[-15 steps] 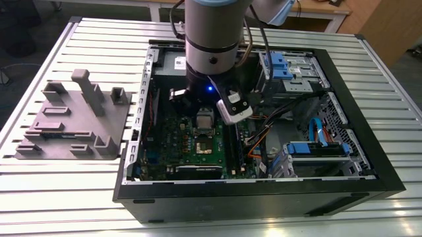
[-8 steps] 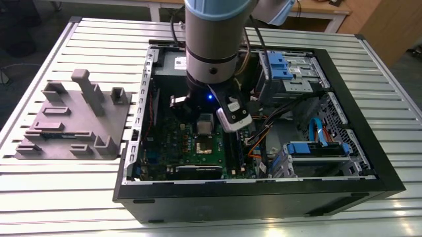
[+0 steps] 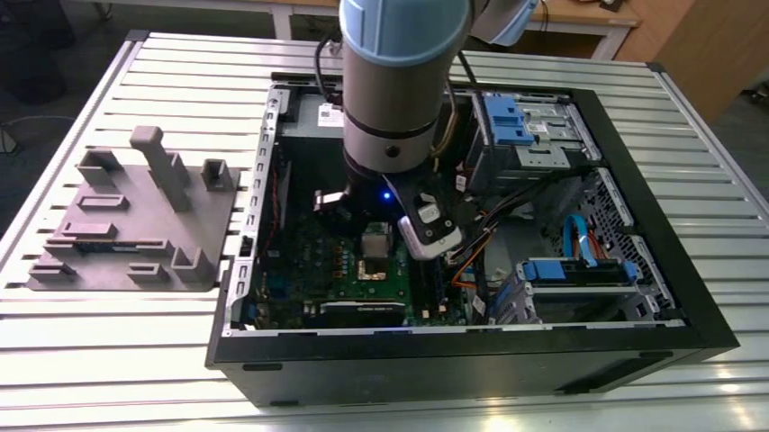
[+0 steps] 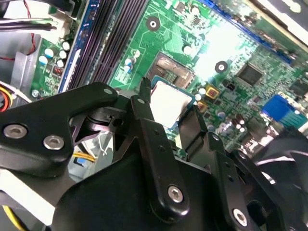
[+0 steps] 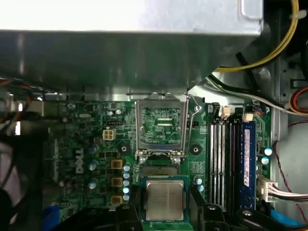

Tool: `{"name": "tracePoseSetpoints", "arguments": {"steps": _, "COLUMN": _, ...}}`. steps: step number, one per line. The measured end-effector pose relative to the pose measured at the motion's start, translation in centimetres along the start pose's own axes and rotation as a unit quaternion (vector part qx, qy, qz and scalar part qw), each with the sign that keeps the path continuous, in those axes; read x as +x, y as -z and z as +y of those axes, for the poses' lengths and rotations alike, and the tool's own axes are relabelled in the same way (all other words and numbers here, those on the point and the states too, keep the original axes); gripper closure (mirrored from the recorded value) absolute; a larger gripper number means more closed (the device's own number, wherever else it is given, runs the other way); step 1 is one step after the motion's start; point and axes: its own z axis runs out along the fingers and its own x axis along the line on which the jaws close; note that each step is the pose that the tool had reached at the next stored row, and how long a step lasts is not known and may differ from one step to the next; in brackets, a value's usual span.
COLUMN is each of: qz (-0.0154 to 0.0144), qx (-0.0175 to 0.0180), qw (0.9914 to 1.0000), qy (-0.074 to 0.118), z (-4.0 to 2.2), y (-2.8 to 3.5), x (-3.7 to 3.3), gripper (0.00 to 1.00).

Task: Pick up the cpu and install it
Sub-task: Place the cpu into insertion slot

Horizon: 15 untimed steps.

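Black gripper point(image 4: 170, 102) is clamping the silver-topped square cpu point(image 5: 165, 199) over the green motherboard point(image 5: 96, 159); grey plastic fixture block point(image 3: 126, 220) is lying at the exterior view's nine o'clock.

Hiding the near corner of the small, flat, silver-grey square cpu point(image 4: 169, 100) behind the black metal gripper point(image 4: 168, 107) clamped on its two sides, in the second wrist view. Bleaching a patch of the green circuit-board motherboard point(image 4: 250, 43) beside it to white glare, swallowing the small parts there. Covering most of the dark square socket point(image 5: 161, 169) under the chip in the first wrist view. Blocking part of the board and of the open black computer case point(image 3: 481, 369) behind the thick grey robot arm point(image 3: 391, 81) in the exterior view, and cutting that arm off at the top edge.
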Motion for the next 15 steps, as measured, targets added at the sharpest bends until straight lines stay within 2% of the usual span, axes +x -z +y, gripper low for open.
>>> {"name": "tracePoseSetpoints", "arguments": {"steps": 5, "qz": 0.0000, "qx": 0.0003, "qw": 1.00000, "qy": 0.000, "z": -0.21, "y": -0.84, "x": 0.00, "gripper": 0.53}}
{"name": "tracePoseSetpoints", "arguments": {"steps": 11, "qz": 0.0000, "qx": 0.0017, "qw": 1.00000, "qy": 0.000, "z": -0.29, "y": -1.32, "x": 0.01, "gripper": 0.53}}
{"name": "tracePoseSetpoints", "arguments": {"steps": 14, "qz": 0.0000, "qx": 0.0079, "qw": 0.99997, "qy": 0.000, "z": -0.30, "y": -1.52, "x": 0.00, "gripper": 0.53}}
{"name": "tracePoseSetpoints", "arguments": {"steps": 15, "qz": 0.0000, "qx": 0.0088, "qw": 0.99996, "qy": 0.000, "z": -0.30, "y": -1.63, "x": 0.00, "gripper": 0.53}}
